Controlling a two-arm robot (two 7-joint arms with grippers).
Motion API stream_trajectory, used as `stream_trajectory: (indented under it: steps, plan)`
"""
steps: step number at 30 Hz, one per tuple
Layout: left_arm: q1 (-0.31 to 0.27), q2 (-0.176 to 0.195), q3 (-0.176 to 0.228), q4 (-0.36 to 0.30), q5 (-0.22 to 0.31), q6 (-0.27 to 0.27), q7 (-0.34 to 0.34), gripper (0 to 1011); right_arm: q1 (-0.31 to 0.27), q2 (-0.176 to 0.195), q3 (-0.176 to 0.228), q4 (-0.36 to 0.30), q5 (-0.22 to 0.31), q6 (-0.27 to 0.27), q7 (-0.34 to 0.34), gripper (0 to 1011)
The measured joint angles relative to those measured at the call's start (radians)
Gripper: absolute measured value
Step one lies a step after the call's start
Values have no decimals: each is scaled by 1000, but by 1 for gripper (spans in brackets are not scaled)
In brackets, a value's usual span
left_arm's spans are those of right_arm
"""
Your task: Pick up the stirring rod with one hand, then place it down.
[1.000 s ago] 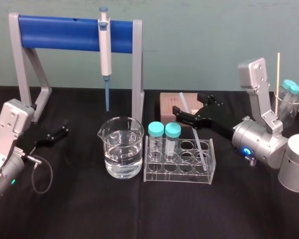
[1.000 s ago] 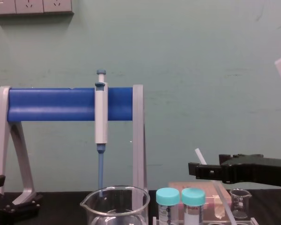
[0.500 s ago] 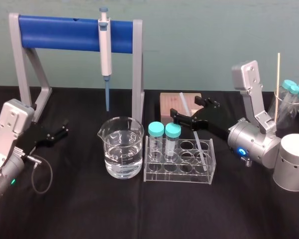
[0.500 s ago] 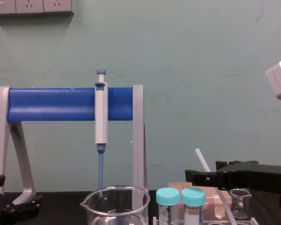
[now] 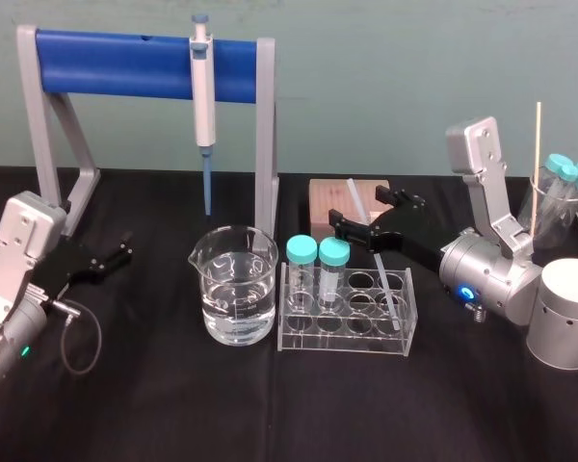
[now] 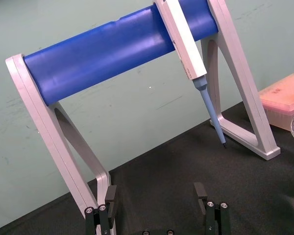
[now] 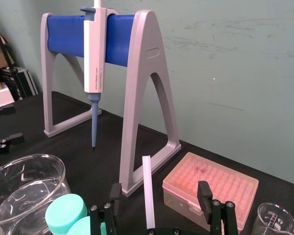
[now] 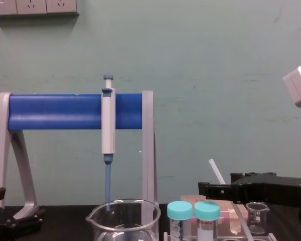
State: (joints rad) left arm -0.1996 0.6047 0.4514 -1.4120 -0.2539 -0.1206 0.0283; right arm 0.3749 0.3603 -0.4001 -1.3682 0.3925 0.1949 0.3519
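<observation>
Head view: stirring rod (image 5: pixel 384 289) tilts top back-left between spread fingers (image 5: pixel 347 227) of right gripper (image 5: pixel 356 209).

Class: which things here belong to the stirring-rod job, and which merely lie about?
Job: stirring rod, leaning in the tube rack; right gripper, open, fingers either side of it.
Lying about: pipette, beaker, tip box; left gripper, parked.
</observation>
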Motion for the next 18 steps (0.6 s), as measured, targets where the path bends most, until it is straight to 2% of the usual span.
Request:
stream_trajectory:
  steps: [5,9,12,13,18]
  plan:
    - [0,0,0,0,0,0,0,1000,0,0,0,0,1,0,0,919]
    - [0,0,0,0,0,0,0,1000,0,1,-1,-1,2,-1,0,788]
    - [0,0,0,0,0,0,0,1000,0,1,-1,-1,2,-1,-1,735]
    - [0,0,0,0,0,0,0,1000,0,1,-1,-1,2,-1,-1,681]
    - [0,0,0,0,0,0,0,1000,0,2,-1,-2,3,-1,-1,537]
